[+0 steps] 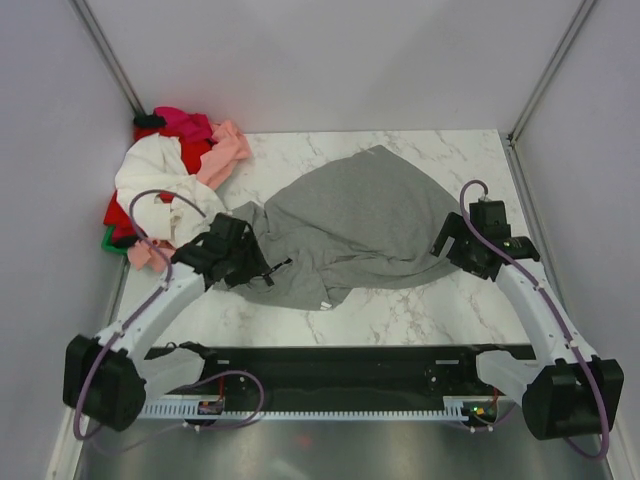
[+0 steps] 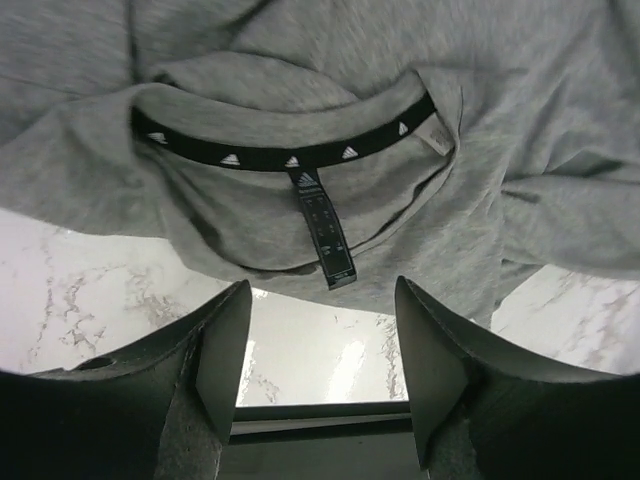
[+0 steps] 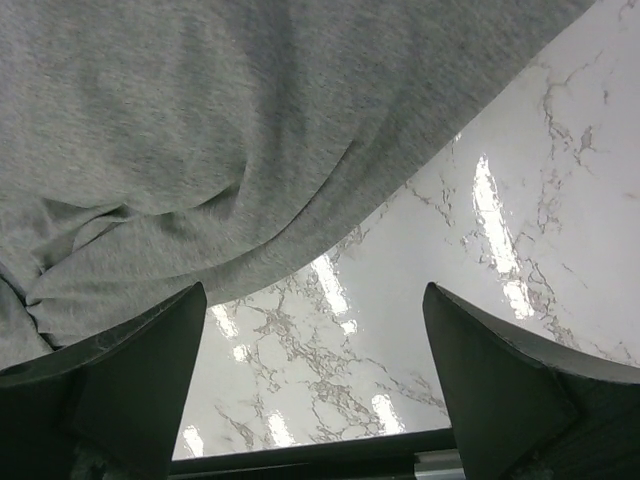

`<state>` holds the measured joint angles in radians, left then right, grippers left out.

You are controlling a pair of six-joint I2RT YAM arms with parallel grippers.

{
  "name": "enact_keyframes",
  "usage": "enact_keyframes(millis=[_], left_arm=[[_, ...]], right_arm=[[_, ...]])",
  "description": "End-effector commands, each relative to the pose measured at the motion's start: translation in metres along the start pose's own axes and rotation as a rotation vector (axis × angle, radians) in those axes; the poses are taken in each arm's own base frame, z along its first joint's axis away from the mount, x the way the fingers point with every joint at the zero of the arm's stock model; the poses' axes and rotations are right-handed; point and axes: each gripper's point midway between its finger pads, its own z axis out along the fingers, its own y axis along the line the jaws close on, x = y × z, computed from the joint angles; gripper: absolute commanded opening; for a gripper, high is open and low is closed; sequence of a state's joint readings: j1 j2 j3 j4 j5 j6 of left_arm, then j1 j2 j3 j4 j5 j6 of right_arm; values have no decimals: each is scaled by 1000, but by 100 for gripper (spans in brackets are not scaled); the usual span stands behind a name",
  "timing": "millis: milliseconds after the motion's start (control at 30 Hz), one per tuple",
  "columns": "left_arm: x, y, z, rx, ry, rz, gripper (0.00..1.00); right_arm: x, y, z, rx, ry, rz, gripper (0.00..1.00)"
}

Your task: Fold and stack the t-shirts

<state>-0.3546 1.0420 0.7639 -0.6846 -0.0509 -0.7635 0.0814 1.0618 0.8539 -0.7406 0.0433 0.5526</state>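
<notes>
Fingers on the left gripper are spread, holding nothing, with the grey t-shirt collar right at their 12 o'clock. Right gripper gapes wide, empty, hem at its 11. Shirt's rumpled mid table. I'd pinch collar and hem, then pull apart evenly to flatten before folding.

Inside the neck of the soft grey cloth t-shirt runs a narrow black woven tape with a row of small white striped-triangle logos. From its middle hangs a long black cloth label with the same logo on top; the small print below it is not readable
</notes>
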Motion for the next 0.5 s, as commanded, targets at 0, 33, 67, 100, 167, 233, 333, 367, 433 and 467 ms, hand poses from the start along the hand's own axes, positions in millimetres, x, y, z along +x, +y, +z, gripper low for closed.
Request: enact_keyframes(millis=[0,33,67,100,167,233,333,367,433,467], left_arm=[[-12,-46,13,36,-22,156,67],[-6,-60,17,54,-12,216,68],[-12,-76,17,72,-22,235,71],[-5,-77,35,36,21,258,74],[-8,-88,48,27,41,274,80],[-3,-87,74,-26,89,292,81],[5,-82,99,-81,137,304,74],[5,-81,102,-89,140,304,67],[8,-79,112,-105,150,309,61],[7,-81,115,-99,146,312,56]], right_arm=[[-9,14,6,-64,-28,-18,97],[-9,14,9,-64,-25,-27,97],[-10,14,10,-63,-26,-31,97],[-9,14,11,-62,-24,-34,97],[-9,13,14,-57,-15,-43,97],[-8,13,17,-54,-10,-52,98],[-9,13,22,-50,-4,-64,98],[-8,12,24,-46,2,-70,98],[-4,18,29,-76,37,-78,98],[-2,20,30,-85,45,-81,98]])
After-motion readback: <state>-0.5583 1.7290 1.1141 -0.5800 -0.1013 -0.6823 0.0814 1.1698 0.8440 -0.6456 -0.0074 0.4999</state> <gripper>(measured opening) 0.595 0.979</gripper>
